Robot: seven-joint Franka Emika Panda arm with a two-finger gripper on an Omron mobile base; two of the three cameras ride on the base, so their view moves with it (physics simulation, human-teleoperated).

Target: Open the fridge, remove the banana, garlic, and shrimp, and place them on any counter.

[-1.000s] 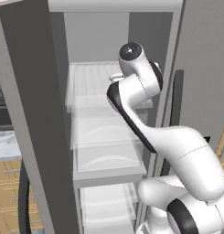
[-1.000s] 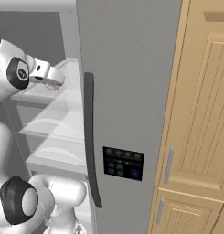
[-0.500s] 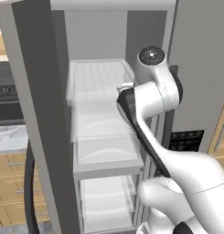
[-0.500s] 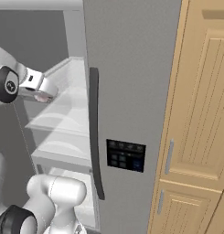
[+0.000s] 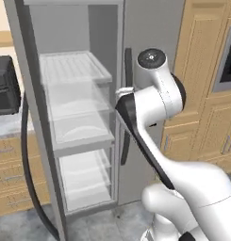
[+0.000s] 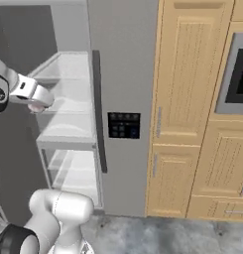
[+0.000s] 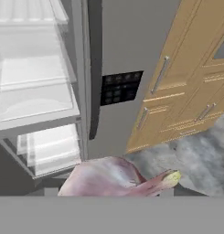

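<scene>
At hand view bottom, garlic (image 7: 109, 180) cut off.

My gripper's (image 6: 37, 103) fingertips sit behind my own wrist in the right base view, so I cannot tell there how far the jaws stand apart. In the hand view the garlic (image 7: 109, 178) looms so close that its lower part is cut off and it covers my fingertips. The fridge (image 5: 74, 117) runs past the top edge in the left base view, and my arm hides part of its closed door. The toaster oven (image 5: 4, 87) is cropped at the left edge.
</scene>
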